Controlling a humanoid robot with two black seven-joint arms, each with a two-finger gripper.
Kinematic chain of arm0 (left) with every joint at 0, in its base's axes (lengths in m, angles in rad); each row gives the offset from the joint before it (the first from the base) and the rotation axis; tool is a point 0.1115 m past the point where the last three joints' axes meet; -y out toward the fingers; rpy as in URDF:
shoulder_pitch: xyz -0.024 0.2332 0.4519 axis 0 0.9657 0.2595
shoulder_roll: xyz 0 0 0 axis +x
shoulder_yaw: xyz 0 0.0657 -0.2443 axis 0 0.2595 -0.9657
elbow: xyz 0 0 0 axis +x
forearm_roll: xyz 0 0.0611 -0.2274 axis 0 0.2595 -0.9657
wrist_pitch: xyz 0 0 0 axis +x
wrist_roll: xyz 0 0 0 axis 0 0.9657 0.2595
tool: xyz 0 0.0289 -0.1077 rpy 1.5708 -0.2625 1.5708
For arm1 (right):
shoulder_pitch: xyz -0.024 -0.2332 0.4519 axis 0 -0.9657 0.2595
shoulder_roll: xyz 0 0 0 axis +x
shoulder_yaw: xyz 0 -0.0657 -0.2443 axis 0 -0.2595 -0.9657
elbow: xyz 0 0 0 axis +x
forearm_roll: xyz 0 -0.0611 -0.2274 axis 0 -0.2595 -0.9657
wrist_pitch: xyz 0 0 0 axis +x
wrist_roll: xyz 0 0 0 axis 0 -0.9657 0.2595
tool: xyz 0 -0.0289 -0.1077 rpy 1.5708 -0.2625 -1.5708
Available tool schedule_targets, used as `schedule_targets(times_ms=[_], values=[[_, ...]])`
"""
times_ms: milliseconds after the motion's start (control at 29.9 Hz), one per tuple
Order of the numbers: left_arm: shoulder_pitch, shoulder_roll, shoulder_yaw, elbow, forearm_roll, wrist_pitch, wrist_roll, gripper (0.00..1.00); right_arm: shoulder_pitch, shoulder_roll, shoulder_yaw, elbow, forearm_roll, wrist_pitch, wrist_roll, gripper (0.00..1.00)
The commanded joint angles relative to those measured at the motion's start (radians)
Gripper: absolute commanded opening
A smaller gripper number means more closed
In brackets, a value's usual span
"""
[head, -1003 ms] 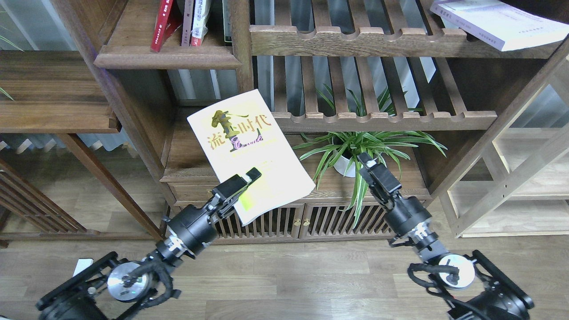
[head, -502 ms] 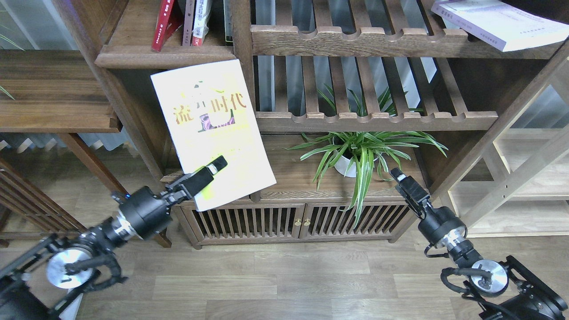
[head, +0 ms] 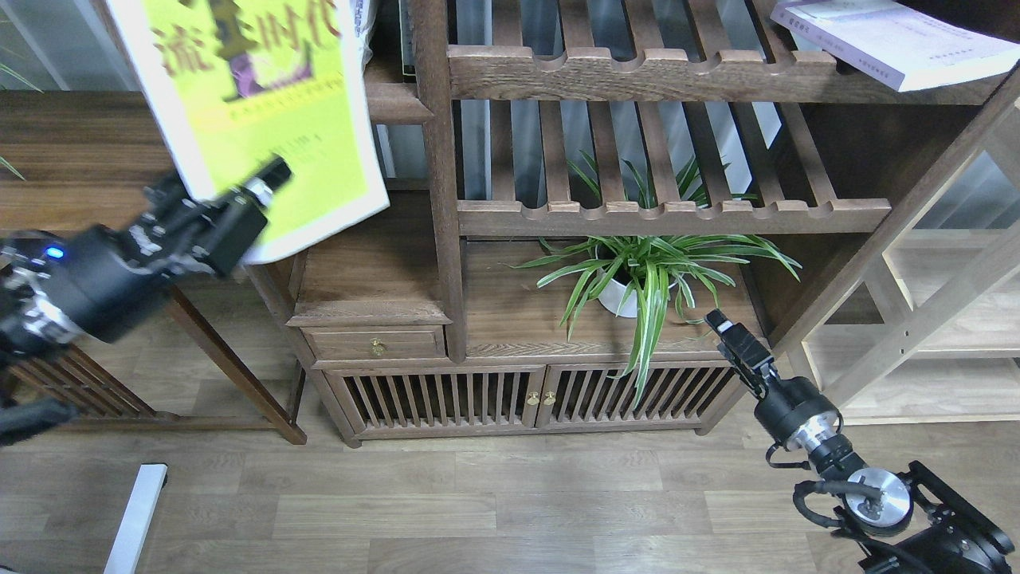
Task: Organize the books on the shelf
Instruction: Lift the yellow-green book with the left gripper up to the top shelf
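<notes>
Left tool (head: 259, 185) clamps yellow book (head: 263, 104) at 10 o'clock; square it upright before sliding onto shelf (head: 394, 100); right tool (head: 721, 325) state unclear.

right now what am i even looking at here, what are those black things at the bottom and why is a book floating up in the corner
This one picture is taken from the robot's own head, looking forward and down, so the black things are its two arms reaching out in front of it. Each ends in a two-finger gripper.

The book is not floating. The left gripper is clamped on the lower edge of the large yellow-white book and holds it up in front of the walnut bookcase, at the top left. The book covers most of the solid shelf behind it.

The right gripper holds nothing and hangs low beside the potted plant, which stands on the cabinet top. Its fingers are too small to tell open from shut.

A thick pale book lies flat on the slatted shelf at the top right.
</notes>
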Motion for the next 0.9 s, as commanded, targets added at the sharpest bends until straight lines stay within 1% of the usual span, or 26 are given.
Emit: schedule_targets(times_ms=[0,134,167,268,368,502,769,870], values=[[0.024,-0.009,-0.118,-0.004,0.025,0.000,0.025,0.00,0.004,0.000,0.000,-0.009,0.001,0.000,0.001,0.92],[0.045,-0.067,-0.202,-0.035,0.063,0.000,0.039,0.00,0.004,0.001,0.000,-0.014,0.001,0.000,0.001,0.92],[0.047,-0.074,-0.224,-0.038,0.074,0.000,0.053,0.00,0.004,0.001,0.000,-0.015,0.001,0.000,0.001,0.92],[0.050,-0.109,-0.294,-0.041,0.108,0.000,0.113,0.00,0.006,0.003,0.000,-0.015,0.001,0.000,0.001,0.92],[0.045,-0.150,-0.330,-0.035,0.146,0.000,0.153,0.00,0.007,0.006,-0.003,-0.015,0.001,0.000,0.001,0.92],[0.025,-0.170,-0.324,-0.029,0.171,0.000,0.169,0.00,0.022,0.006,-0.008,-0.014,0.003,0.000,0.001,0.92],[-0.100,-0.173,-0.282,0.057,0.217,0.000,0.183,0.00,0.045,0.009,-0.009,-0.014,0.004,0.000,0.001,0.92],[-0.128,-0.173,-0.264,0.073,0.220,0.000,0.205,0.00,0.045,0.021,-0.008,-0.014,0.006,0.000,0.001,0.92]])
